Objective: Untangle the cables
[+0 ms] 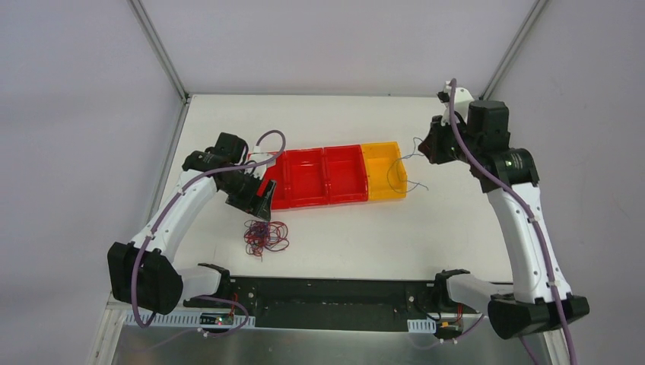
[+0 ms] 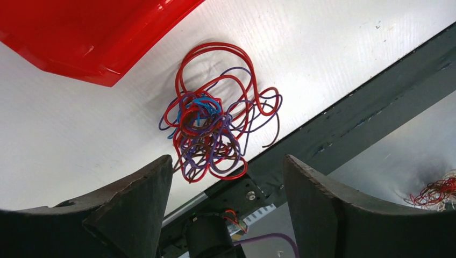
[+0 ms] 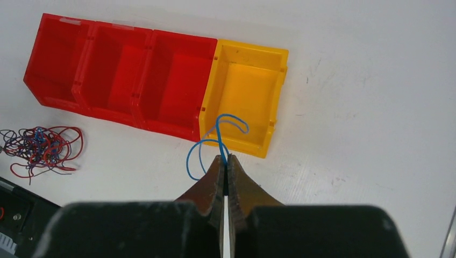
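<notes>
A small tangle of thin red, blue and purple cables point(image 1: 264, 236) lies on the white table in front of the red bins; it also shows in the left wrist view point(image 2: 215, 124) and the right wrist view point(image 3: 40, 147). My left gripper point(image 2: 226, 183) is open and empty, hovering just above and behind the tangle, near the leftmost red bin point(image 1: 268, 184). My right gripper point(image 3: 226, 159) is shut on a single blue cable point(image 3: 215, 141), held in the air near the yellow bin point(image 3: 248, 97). The cable hangs beside that bin in the top view point(image 1: 401, 169).
A row of three red bins point(image 1: 323, 176) and one yellow bin point(image 1: 385, 169) stands mid-table. A black rail point(image 1: 335, 293) runs along the table's near edge between the arm bases. More loose wires point(image 2: 436, 193) lie below the table edge.
</notes>
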